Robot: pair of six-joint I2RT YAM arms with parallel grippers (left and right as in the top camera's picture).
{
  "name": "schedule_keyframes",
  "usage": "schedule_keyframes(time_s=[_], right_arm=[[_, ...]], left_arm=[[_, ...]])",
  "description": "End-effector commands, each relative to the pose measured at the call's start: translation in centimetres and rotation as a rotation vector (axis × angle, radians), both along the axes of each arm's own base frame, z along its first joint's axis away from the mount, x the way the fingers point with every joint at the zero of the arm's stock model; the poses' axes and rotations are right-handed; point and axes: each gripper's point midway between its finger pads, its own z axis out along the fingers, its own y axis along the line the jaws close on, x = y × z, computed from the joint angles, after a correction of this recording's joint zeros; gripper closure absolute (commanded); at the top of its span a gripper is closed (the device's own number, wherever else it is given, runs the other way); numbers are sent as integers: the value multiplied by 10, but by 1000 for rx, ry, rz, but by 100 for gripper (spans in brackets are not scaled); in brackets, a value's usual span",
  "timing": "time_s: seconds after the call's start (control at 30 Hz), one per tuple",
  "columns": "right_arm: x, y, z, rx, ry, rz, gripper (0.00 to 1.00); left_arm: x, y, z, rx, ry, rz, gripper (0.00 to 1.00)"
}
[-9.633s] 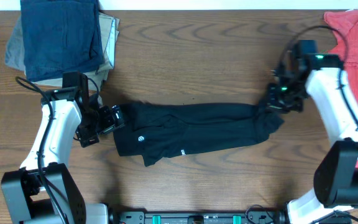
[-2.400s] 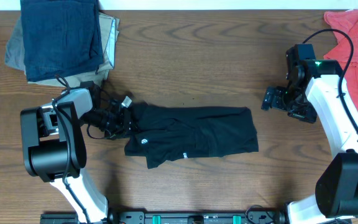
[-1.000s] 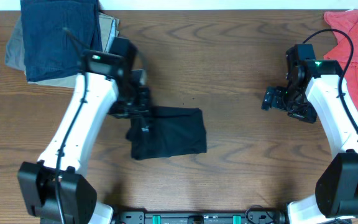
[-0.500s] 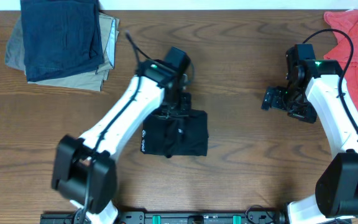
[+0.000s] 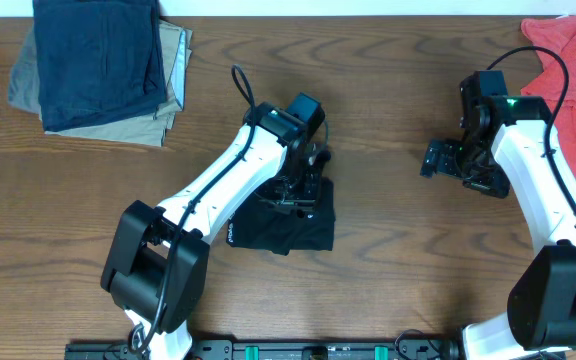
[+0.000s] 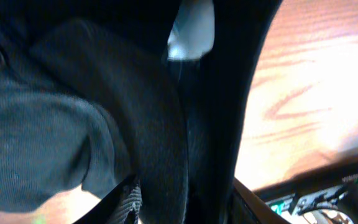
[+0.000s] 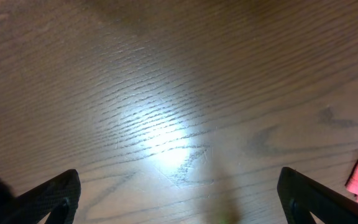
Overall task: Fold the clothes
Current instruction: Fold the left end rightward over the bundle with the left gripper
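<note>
Well, the left gripper [image 5: 304, 192] hangs low over the black shirt [image 5: 273, 228], which lies bundled into a compact dark rectangle directly beneath those jaws. In the wrist view dark ribbed cloth crowds everything, so I cannot tell whether the jaws stand apart or pinch fabric. My guess is that a fold is being laid down. To do it well, the jaws should let go fully and rise straight up, so no layer drags along and the edges end up square. The right gripper [image 5: 430, 160] hovers well off to the side, jaws spread wide over bare wood, nothing between them. The table [image 5: 388, 90] is brown wood-grain, glossy under the light. Far beyond the left jaws a folded navy garment [image 5: 98, 55] sits on a khaki garment [image 5: 173, 90]. Behind the right jaws lies a coral-red T-shirt [image 5: 573, 60].
</note>
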Motion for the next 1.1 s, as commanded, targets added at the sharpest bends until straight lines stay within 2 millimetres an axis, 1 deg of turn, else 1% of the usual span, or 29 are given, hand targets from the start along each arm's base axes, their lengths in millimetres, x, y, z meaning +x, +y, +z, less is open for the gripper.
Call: schedule_keyframes(time_s=[0.0, 0.1, 0.27, 0.4, 0.43, 0.47, 0.53, 0.63, 0.7, 0.8, 0.97, 1.07], right_arm=[[3, -1, 3, 0, -12, -2, 1], [3, -1, 3, 0, -13, -2, 1], [3, -1, 3, 0, -13, -2, 1], [3, 0, 3, -2, -13, 2, 1], [3, 1, 3, 0, -13, 3, 1], [3, 1, 3, 0, -13, 3, 1], [3, 1, 3, 0, -13, 3, 1], [3, 1, 3, 0, -13, 3, 1], [3, 1, 3, 0, -13, 4, 1], [3, 1, 3, 0, -13, 4, 1], [3, 1, 3, 0, -12, 4, 1], [3, 1, 3, 0, -13, 4, 1]], left_arm=[[-6, 0, 9, -28, 3, -31, 57], [-7, 5, 8, -3, 4, -35, 57], [-10, 16, 5, 58, 7, -44, 46], [-12, 16, 0, 58, 8, -47, 46], [-12, 15, -2, 56, 5, -48, 58], [-12, 15, -4, 55, 4, -48, 67], [-13, 14, -7, 54, 2, -54, 94], [-18, 12, -7, 53, 12, -63, 94], [-24, 7, -2, 27, 33, -67, 94], [-32, -2, 9, -18, 33, -84, 94], [-38, -23, 28, -80, -57, -149, 94], [-43, -35, 27, -94, -74, -186, 94]])
